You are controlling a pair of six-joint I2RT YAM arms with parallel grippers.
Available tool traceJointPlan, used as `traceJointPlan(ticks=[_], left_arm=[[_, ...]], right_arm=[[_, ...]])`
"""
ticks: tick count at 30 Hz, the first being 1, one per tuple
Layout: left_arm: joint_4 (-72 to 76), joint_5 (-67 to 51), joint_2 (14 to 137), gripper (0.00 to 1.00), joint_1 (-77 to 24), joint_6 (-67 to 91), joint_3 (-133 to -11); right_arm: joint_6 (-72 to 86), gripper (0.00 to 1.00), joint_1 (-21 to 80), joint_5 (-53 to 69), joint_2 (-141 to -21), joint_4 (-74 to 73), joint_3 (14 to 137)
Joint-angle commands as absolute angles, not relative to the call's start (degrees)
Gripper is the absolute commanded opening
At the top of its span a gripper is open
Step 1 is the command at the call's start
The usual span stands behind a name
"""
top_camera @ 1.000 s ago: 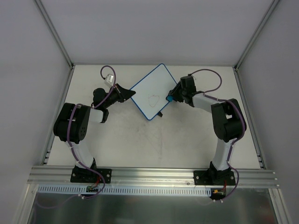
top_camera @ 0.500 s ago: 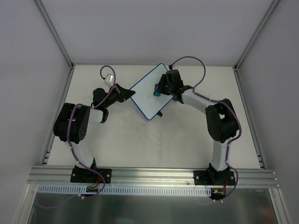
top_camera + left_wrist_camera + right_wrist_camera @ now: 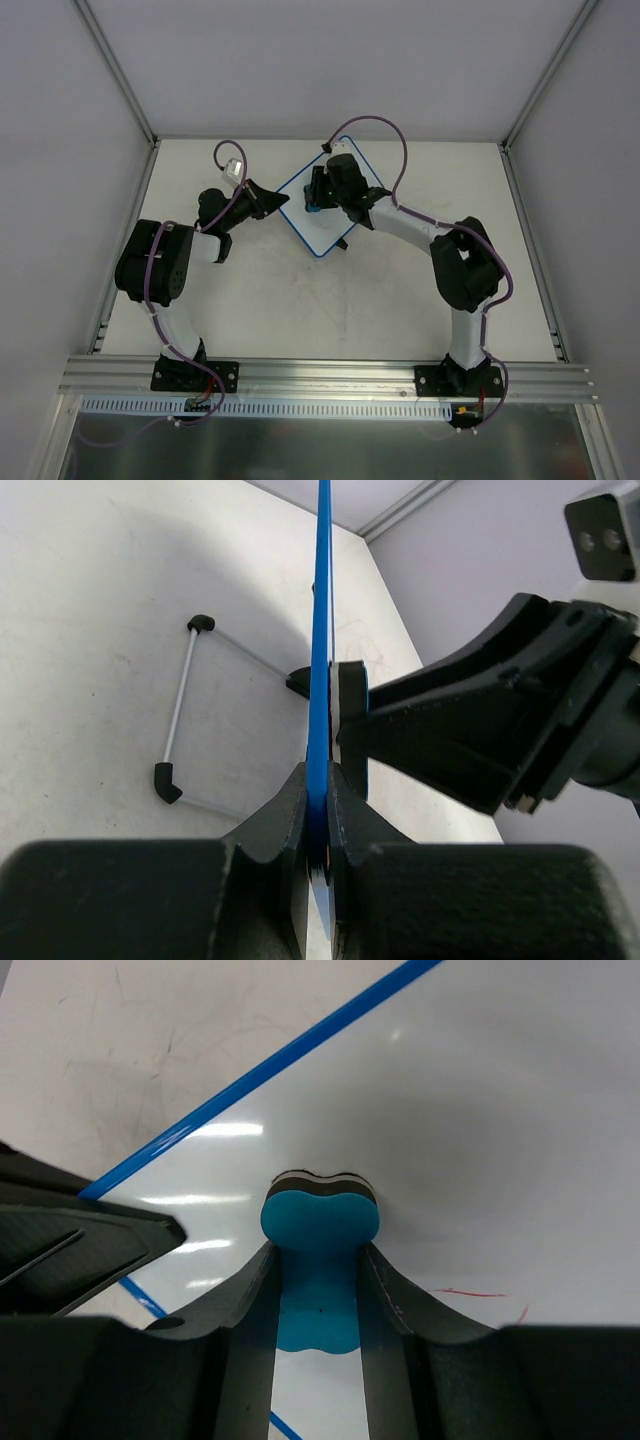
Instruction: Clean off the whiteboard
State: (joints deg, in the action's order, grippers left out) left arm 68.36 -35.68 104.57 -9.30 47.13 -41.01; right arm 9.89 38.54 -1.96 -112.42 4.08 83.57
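The whiteboard (image 3: 322,228), white with a thin blue rim, lies turned like a diamond at the back middle of the table. My left gripper (image 3: 281,204) is shut on its left rim; the left wrist view shows the blue rim (image 3: 321,660) edge-on between the jaws. My right gripper (image 3: 315,196) is shut on the small blue eraser (image 3: 320,1250), which presses on the whiteboard (image 3: 500,1110) near its left corner. A faint red stroke (image 3: 470,1293) shows beside the right finger.
The board's wire stand with black feet (image 3: 168,782) lies on the table under the board. The table (image 3: 340,300) has grey walls at the back and sides, with metal rails at the left (image 3: 125,250) and right (image 3: 530,250).
My right gripper has swept the eraser leftward across the board, from its right edge to near the left corner. The scribble seen in the middle earlier is now mostly wiped away. The left arm has not moved.
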Motion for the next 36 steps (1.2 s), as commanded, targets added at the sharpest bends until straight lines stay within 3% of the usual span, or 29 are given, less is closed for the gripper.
traceJointPlan(ticks=[1,16,28,36], left_arm=[[69.5,-38.2,105.4,0.00,-10.1,42.7,-41.9],[69.8,-38.2,105.3,0.00,-10.1,42.7,-41.7],[70.3,-38.2,105.4,0.00,-10.1,43.1,-41.7],[70.5,-38.4,105.3,0.00,-10.1,43.1,-41.5]], right_arm=[[6.2,0.00,43.1,1.1,-114.6,2.6,84.8],[6.6,0.00,43.3,-5.1,-113.1,1.8,82.2],[16.4,0.00,34.5,2.6,-111.1,10.3,71.4],[20.8,0.00,30.3,0.4,-110.1,11.2,66.6]])
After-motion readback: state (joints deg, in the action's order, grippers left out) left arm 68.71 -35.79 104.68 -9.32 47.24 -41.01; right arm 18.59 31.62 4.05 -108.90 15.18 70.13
